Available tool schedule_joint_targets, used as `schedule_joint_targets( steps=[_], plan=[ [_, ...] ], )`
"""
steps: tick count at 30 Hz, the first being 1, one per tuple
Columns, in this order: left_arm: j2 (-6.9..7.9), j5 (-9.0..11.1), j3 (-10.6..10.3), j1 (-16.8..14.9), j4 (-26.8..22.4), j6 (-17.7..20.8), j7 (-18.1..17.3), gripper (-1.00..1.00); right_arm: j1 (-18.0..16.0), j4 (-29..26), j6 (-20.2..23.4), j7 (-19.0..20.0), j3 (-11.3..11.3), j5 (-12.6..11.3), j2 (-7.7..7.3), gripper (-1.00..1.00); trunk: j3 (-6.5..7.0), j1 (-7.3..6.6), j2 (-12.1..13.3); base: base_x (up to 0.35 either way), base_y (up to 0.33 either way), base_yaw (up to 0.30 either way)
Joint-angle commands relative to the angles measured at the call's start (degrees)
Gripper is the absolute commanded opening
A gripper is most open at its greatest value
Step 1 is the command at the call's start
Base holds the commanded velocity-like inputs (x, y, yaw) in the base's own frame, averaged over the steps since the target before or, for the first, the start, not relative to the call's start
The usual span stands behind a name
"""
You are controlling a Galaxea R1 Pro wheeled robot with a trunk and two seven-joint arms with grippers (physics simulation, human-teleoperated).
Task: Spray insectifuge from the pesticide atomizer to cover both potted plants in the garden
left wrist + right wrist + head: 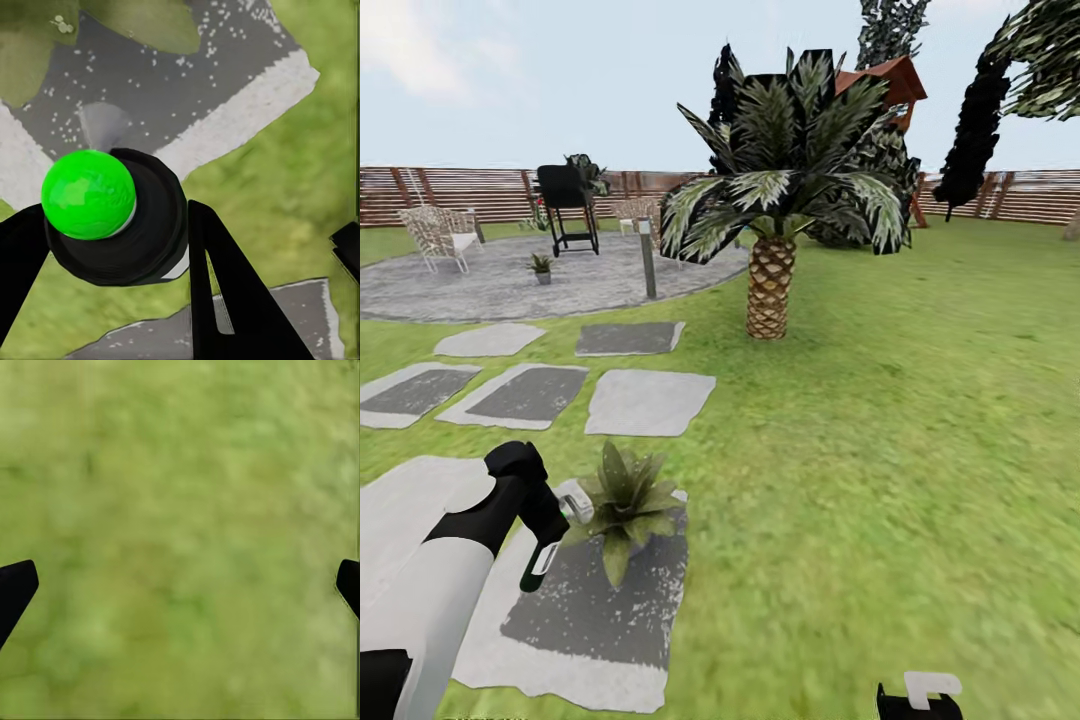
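Nearby, potted plant (pixel 625 505) on stepping stone (pixel 595 610)

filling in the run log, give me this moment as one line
left gripper: shut on pesticide atomizer, beside near potted plant on stepping stone | right gripper: open over lawn | far potted plant: on patio

We're looking at the lawn (pixel 880 430) carrying grey stepping stones (pixel 648 401); one potted plant (pixel 625 503) is sitting on the nearest stone (pixel 595 620), another potted plant (pixel 541 267) on the round patio (pixel 490 285), palm (pixel 772 240) standing in the grass.
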Motion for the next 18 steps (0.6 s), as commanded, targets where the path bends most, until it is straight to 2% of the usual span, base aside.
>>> schedule_joint_targets(
  steps=[1, 4, 8, 13, 18],
  plan=[
    [0.01, -0.5, 0.1, -0.1, -0.1, 0.6, -0.5, -1.00, -0.1, 0.1, -0.2, -0.1, -0.5, 0.6, 0.01, 1.00, -0.05, -0.01, 0.0, -0.040, -0.268, 0.050],
    [0.05, -0.5, 0.0, -0.1, -0.1, 0.6, -0.5, -1.00, 0.0, 0.1, -0.2, -0.1, -0.5, 0.6, 0.01, 1.00, -0.05, -0.01, 0.0, -0.096, -0.271, 0.022],
    [-0.10, -2.3, 0.2, -0.1, -0.1, 0.6, -0.5, -1.00, 0.0, 0.1, -0.2, -0.1, -0.5, 0.6, 0.00, 1.00, -0.05, -0.01, 0.0, -0.131, -0.273, 0.004],
    [-0.14, -3.0, 0.3, -0.1, -0.3, 0.7, -0.6, -1.00, 0.0, 0.1, -0.2, -0.1, -0.5, 0.6, 0.01, 1.00, -0.05, -0.01, 0.0, -0.109, -0.273, 0.013],
    [-0.02, -3.1, 0.5, 0.3, -0.4, 0.7, -0.5, -1.00, 0.0, 0.1, -0.2, -0.1, -0.5, 0.6, 0.01, 1.00, -0.05, -0.01, 0.0, -0.085, -0.273, 0.202]
  ],
)
